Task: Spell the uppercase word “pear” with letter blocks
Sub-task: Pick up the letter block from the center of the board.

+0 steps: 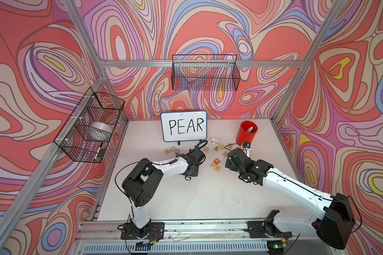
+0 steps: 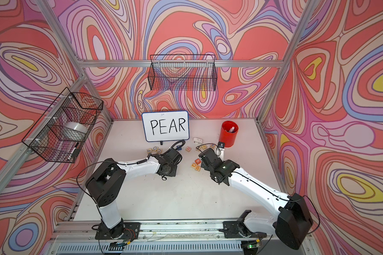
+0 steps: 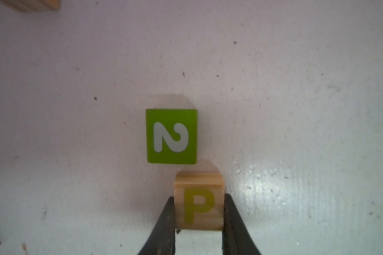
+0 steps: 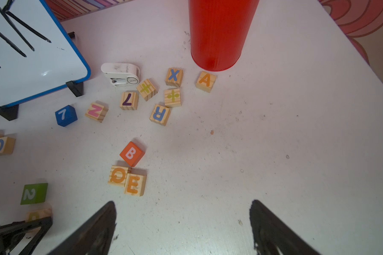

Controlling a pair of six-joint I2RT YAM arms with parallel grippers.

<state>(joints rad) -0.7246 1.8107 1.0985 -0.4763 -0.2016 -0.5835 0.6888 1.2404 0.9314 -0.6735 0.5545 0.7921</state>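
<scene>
- Checking both top views: a white dry-erase board lettered PEAR stands at the back of the white tabletop. Each wrist housing covers its own jaws, so no grip can be read here.
- Left wrist view: the left gripper is clenched on the pale-wood cube printed with a yellow P. One black finger lies flat on each side face, and the letter faces up. A solid green painted cube marked 2 sits just beyond the fingertips; whether it touches the held cube I cannot tell.
- Right wrist view: the right gripper is spread wide with nothing between the jaws.
  - The pale-wood cube with an orange E lies just ahead of one fingertip, touching a pale-wood Q cube.
  - The pale-wood cube with a blue R is farther ahead.
  - The pale-wood cube with an orange A is farthest, just beside the red ribbed cup.
- Handling, my judgement: the cubes look light and rigid, with smooth, possibly slick faces. Pinch two opposite side faces squarely and leave the letter uncovered. For the E, use the faces clear of the Q.
</scene>
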